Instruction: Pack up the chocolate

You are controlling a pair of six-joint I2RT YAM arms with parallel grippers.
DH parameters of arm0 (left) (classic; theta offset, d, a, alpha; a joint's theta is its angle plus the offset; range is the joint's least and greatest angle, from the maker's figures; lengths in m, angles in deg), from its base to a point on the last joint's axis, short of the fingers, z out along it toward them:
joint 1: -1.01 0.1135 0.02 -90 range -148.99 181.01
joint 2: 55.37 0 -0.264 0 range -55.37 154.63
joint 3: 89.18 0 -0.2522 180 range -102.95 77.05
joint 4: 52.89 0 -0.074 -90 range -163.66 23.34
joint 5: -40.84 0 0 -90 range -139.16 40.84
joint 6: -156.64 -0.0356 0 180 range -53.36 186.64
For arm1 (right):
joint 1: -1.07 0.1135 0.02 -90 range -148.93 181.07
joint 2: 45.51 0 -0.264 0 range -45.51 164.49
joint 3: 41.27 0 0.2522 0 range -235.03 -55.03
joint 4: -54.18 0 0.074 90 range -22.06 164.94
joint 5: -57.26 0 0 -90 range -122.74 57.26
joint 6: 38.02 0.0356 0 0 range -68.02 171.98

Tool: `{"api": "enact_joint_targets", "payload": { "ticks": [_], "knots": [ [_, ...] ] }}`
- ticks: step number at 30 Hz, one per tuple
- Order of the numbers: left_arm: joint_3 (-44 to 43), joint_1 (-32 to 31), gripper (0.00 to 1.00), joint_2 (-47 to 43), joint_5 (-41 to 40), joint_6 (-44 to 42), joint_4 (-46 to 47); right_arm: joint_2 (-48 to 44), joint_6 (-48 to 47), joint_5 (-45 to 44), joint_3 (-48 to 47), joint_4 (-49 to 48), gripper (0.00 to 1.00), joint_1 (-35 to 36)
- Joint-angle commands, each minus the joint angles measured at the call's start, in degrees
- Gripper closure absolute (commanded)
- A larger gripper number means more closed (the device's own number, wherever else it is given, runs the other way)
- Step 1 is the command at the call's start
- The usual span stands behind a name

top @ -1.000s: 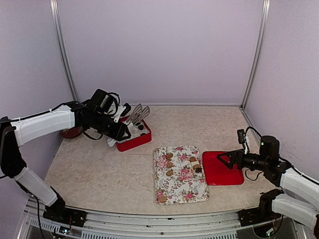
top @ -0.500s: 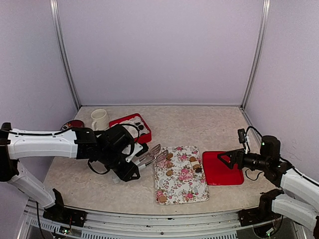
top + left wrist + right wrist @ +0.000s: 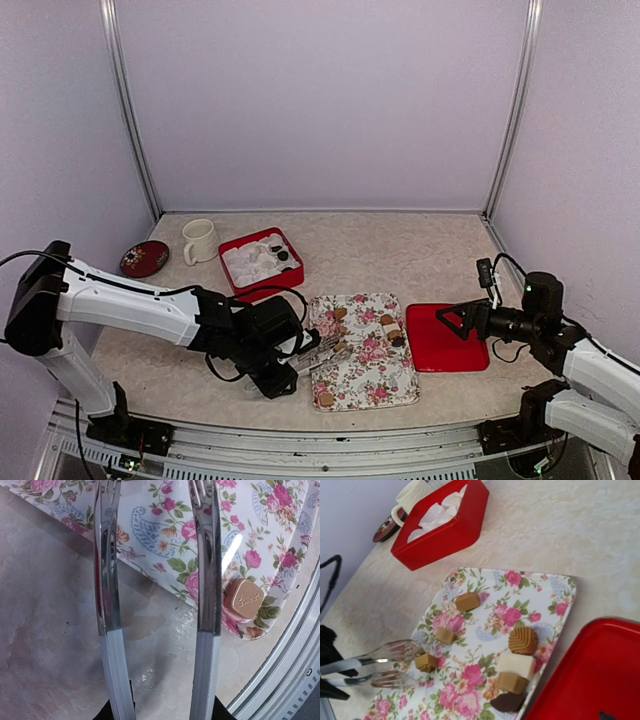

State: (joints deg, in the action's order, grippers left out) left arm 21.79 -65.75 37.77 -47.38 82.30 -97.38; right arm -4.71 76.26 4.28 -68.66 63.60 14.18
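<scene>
Several chocolate pieces lie on the floral tray [image 3: 372,385]: tan ones [image 3: 467,601] [image 3: 426,662], a ridged round one [image 3: 523,640], a white one [image 3: 515,664] and a dark one [image 3: 507,701]. My left gripper [image 3: 290,364] is shut on metal tongs [image 3: 325,350]. Their two arms [image 3: 107,555] stand apart over the tray's left edge with a tan piece between them. The tips [image 3: 395,652] are close to that piece. Another tan piece stamped "Sweet" [image 3: 243,598] sits at the tray's near corner. My right gripper [image 3: 455,322] hangs open over the red lid [image 3: 445,345].
The red box [image 3: 262,263], with a white crinkled liner and a few pieces inside, stands behind the tray. Left of it are a cream mug [image 3: 200,240] and a small dark red dish [image 3: 144,258]. The table's metal front rail [image 3: 300,645] runs close to the tray.
My left arm has swung from the red box down and right to the floral tray, carrying the tongs. The right arm has not moved.
</scene>
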Motion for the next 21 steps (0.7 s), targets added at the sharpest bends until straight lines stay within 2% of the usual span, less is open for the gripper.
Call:
{"api": "enact_joint_targets", "payload": {
  "ticks": [1, 6, 11, 21],
  "knots": [
    [-0.94, -0.28, 0.63, 2.42, -1.09, -0.04, 2.71, 0.54, 0.0, 1.12, -1.75, -0.79, 0.0, -0.65],
    [-1.41, -0.21, 0.65, 4.23, -1.47, -0.19, 2.77, 1.31, 0.33, 1.56, -1.62, -2.07, 0.0, -0.66],
    [-1.99, -0.09, 0.74, 5.04, -2.02, -0.48, 3.07, 2.3, 0.86, 2.09, -1.36, -3.52, 0.0, -0.62],
    [-0.83, 3.41, 0.86, -0.79, -1.72, 0.03, 4.01, 2.79, 0.46, 2.78, -1.04, -3.78, 0.0, -0.55]
  ]
}}
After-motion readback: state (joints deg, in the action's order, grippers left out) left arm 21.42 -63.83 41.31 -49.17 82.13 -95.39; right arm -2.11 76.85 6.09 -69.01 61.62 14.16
